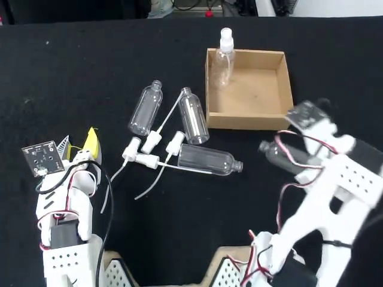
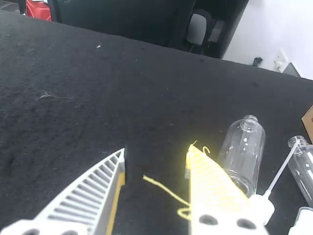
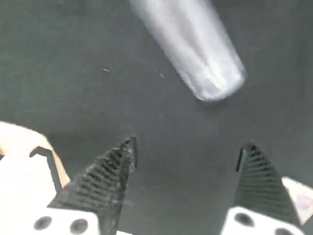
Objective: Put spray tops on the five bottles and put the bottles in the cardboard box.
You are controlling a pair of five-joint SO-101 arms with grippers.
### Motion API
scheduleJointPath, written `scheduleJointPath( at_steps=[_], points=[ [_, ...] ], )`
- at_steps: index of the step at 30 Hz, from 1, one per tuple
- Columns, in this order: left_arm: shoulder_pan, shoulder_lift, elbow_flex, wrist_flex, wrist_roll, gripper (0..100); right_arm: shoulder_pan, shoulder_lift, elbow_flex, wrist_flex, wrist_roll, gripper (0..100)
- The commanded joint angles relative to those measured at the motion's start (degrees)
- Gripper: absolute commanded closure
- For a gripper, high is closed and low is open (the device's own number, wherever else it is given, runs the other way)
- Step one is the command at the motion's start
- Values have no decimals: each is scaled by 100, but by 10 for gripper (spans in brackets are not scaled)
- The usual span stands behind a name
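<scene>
Cardboard box [image 1: 248, 121] sits at about 1 o'clock on the black table [image 1: 72, 72], open side up. Capped bottle [image 1: 225, 60] stands upright inside it, in the 11 o'clock corner, spray top fitted. At 9 o'clock from the box two uncapped bottles lie flat and apart. The left bottle [image 1: 145, 109] has its neck toward 1 o'clock, the middle bottle [image 1: 193, 115] toward 11 o'clock. At 7 o'clock from the box the third bottle [image 1: 209, 159] lies crosswise, neck toward 3 o'clock. At 6 o'clock from the box the fifth bottle [image 1: 281, 156] lies under the right arm's wires; in the right wrist view it [image 3: 195, 49] is blurred, ahead of the fingertips and not between them. Loose spray tops [image 1: 151, 142], four as far as I can count, lie clustered with their dip tubes at 6 o'clock from the left and middle bottles. Right gripper [image 3: 190, 142]: jaws spread wide, nothing held. Left gripper [image 1: 78, 145] is at 9 o'clock from the spray tops, apart from them. In its own wrist view the left gripper [image 2: 156, 149] is parted moderately wide over bare cloth, with nothing held.
</scene>
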Motion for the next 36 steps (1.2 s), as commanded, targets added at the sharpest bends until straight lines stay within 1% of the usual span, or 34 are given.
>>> scheduleJointPath(
  at_steps=[1,3,6,9,12,14,17,20,24,27,29,33,36],
  points=[
    [66,-44,110,35,-9,805,-923,66,-338,70,-35,684],
    [57,-44,110,35,-9,805,-1266,66,-312,-360,-18,683],
    [57,-44,110,35,-9,805,-1451,338,-330,-949,-18,683],
    [57,-44,110,35,-9,805,-1574,1086,-620,-985,-18,673],
    [57,-44,110,35,-9,805,-1477,2009,-1323,-967,44,653],
    [57,-44,110,35,-9,805,-1301,2527,-1815,-703,519,648],
    [57,-44,110,26,-9,805,-1143,3081,-2387,211,1310,649],
    [57,-44,110,18,-9,805,-1116,3319,-2712,809,1609,649],
    [57,-44,110,26,-9,805,-1160,3301,-2721,879,1653,647],
    [57,-44,110,26,-9,805,-1134,3327,-2730,844,1978,611],
    [57,-44,110,26,-9,805,-1064,3336,-2668,563,2145,591],
    [57,-44,110,26,-9,805,-949,3336,-2299,229,2558,583],
    [57,-44,110,26,-9,805,-1002,3292,-1807,185,2655,584]
  ],
)
